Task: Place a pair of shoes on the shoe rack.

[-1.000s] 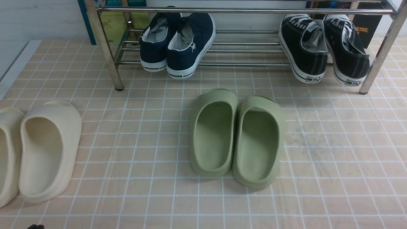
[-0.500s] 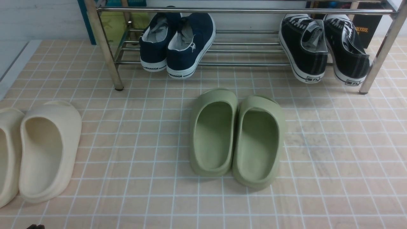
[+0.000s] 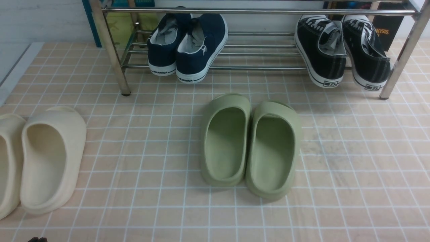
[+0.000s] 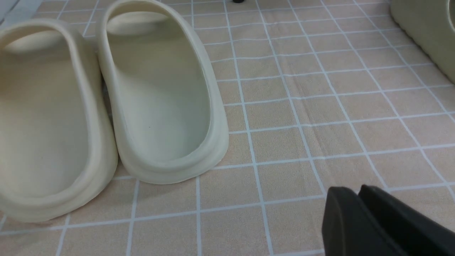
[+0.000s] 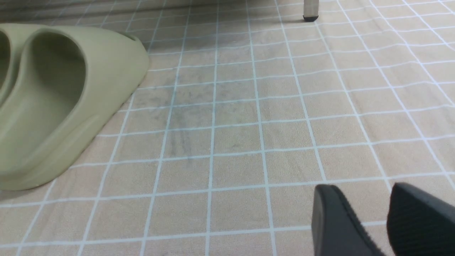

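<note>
The pair of shoes, two navy slip-ons with white soles, sits on the left part of the shoe rack (image 3: 258, 53). The left shoe (image 3: 163, 45) lies flat. The right shoe (image 3: 201, 47) leans against it, and both heels poke over the front bar. My left gripper (image 4: 352, 190) hovers low over the tiled floor beside the cream slides, far from the rack, its fingers together with nothing between them. My right gripper (image 5: 360, 190) is open and empty over bare tiles to the right of the olive slides. Only the tip of my left gripper reaches into the front view.
Black lace-up sneakers (image 3: 322, 50) (image 3: 366, 50) occupy the rack's right end. Olive-green slides (image 3: 225, 141) (image 3: 273, 151) lie mid-floor in front of the rack. Cream slides (image 3: 50, 158) (image 4: 160, 99) lie at the left. A rack leg (image 5: 310, 10) stands ahead of the right gripper.
</note>
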Controlling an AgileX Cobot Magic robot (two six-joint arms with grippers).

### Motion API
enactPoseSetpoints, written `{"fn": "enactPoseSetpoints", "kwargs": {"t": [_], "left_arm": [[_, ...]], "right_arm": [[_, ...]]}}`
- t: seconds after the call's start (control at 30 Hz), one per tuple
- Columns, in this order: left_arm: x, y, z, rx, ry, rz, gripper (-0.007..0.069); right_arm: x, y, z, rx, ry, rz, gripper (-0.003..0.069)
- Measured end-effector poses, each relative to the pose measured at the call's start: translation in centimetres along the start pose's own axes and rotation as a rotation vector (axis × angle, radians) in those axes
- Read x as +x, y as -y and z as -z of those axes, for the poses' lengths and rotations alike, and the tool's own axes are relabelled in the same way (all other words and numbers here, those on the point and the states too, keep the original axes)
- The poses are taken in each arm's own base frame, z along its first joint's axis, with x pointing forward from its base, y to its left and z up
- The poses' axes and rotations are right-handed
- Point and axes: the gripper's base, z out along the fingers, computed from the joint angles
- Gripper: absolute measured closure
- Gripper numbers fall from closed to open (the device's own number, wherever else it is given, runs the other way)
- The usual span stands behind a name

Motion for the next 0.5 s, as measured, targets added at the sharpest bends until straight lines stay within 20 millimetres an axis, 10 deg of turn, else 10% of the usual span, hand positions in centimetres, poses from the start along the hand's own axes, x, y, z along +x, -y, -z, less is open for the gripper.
{"fn": "enactPoseSetpoints", "kwargs": {"t": [0.5], "left_arm": [[0.00, 0.00, 0.00, 0.000, 0.000, 0.000, 0.0529]], "right_arm": [[0.00, 0.00, 0.00, 0.000, 0.000, 0.000, 0.0421]]}}
